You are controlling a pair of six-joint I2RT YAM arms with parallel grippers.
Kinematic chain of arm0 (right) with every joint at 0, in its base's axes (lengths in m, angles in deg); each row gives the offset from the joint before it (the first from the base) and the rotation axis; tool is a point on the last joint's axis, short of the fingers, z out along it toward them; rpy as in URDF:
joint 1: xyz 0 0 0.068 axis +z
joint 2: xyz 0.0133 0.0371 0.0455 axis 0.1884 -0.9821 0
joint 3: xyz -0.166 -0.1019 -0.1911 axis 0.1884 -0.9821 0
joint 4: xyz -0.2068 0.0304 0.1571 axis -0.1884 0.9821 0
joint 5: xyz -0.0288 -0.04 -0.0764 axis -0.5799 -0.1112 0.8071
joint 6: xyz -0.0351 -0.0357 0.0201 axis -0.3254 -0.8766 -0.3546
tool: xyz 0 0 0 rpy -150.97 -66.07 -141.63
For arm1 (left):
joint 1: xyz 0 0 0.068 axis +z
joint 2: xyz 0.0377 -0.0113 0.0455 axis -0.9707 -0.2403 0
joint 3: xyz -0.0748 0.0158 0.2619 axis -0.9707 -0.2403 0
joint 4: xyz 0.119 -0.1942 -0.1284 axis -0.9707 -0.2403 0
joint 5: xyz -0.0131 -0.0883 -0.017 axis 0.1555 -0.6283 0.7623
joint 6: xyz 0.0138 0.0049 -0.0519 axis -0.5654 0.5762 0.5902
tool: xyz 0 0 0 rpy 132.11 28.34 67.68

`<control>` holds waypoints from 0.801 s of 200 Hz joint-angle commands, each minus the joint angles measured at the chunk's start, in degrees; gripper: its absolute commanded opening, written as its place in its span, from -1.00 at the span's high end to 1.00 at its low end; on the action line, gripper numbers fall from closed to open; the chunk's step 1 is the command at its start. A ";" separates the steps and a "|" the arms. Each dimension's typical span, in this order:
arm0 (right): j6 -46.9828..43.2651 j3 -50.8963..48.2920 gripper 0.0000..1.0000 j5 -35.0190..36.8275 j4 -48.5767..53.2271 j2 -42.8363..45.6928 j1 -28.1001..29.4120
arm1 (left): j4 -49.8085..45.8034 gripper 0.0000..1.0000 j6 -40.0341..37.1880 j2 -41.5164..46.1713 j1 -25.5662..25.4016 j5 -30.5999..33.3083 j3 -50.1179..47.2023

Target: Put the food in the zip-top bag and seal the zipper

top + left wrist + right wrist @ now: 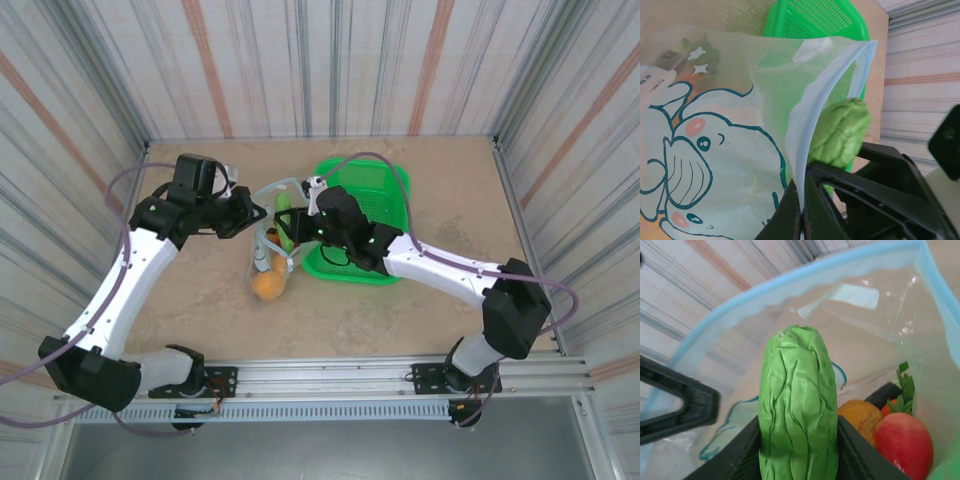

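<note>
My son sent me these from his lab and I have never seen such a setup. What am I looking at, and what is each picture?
These are two robot arms bolted to the near edge of a table. One picture is from a camera above and behind them; the other two come from small cameras on each wrist.

On the table stand a green basket and a clear bag printed with a cartoon elephant. Some toy food is already inside: a red apple, an orange piece.

The left gripper is shut on the bag's blue zipper edge, holding the mouth open. The right gripper holds a long, ridged green toy vegetable between its fingers, at the bag's mouth, apparently about to drop it in.
</note>
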 commanded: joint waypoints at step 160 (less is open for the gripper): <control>-40.67 15.98 0.04 -5.71 41.47 10.08 -5.60 | -0.90 1.00 -6.36 1.88 0.28 -1.04 -2.67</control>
